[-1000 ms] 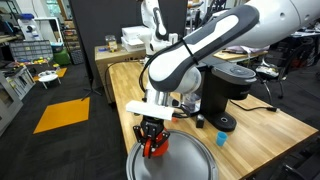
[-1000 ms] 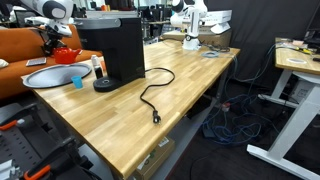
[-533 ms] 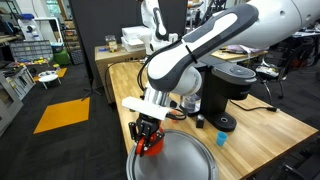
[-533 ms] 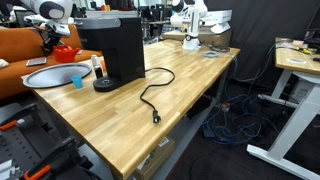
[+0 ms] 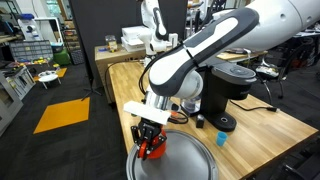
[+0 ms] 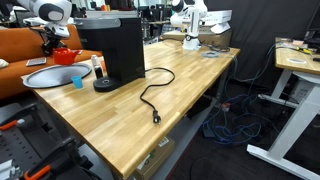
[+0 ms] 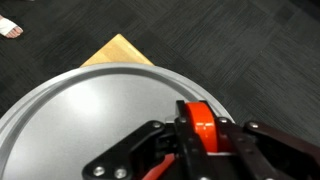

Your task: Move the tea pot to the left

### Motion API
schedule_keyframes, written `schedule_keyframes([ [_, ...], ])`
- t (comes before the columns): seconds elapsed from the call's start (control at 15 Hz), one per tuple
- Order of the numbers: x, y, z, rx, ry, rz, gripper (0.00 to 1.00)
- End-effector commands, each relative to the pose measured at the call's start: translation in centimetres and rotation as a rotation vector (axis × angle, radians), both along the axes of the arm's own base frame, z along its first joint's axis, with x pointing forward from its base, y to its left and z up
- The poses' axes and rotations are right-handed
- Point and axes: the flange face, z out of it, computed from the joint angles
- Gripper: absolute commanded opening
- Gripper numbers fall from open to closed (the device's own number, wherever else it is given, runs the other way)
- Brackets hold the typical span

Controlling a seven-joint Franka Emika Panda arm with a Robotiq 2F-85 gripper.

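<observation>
The tea pot (image 5: 153, 150) is small, glossy and red-orange. It is at the left rim of a round metal tray (image 5: 185, 162), and I cannot tell whether it touches the tray. My gripper (image 5: 150, 138) comes down from above and is shut on it. In the wrist view my gripper (image 7: 200, 138) clamps the tea pot's orange loop handle (image 7: 199, 118), with the tray (image 7: 80, 110) beneath. The black fingers hide the pot's body. In the exterior view from the other end of the table, the tea pot (image 6: 65, 55) shows red at the far end, beyond the tray (image 6: 50, 76).
A black coffee machine (image 5: 225, 88) stands right of the tray, with a small blue cup (image 5: 221, 140) in front of it. A black cable (image 6: 150, 100) lies across the wooden table (image 6: 170, 90). The table's edge is just past the tray, above a dark floor with an orange mat (image 5: 62, 114).
The gripper and tea pot swayed slightly sideways and came back to almost the same spot over the tray's rim. The grip stayed shut.
</observation>
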Motion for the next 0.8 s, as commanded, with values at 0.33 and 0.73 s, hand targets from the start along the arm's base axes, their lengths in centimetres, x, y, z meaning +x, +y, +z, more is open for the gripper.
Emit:
schedule_keyframes([
  [0.33, 0.1, 0.1, 0.0, 0.0, 0.0, 0.0, 0.04],
  [0.73, 1.8, -1.6, -2.6, -0.089, 0.023, 0.008, 0.04],
])
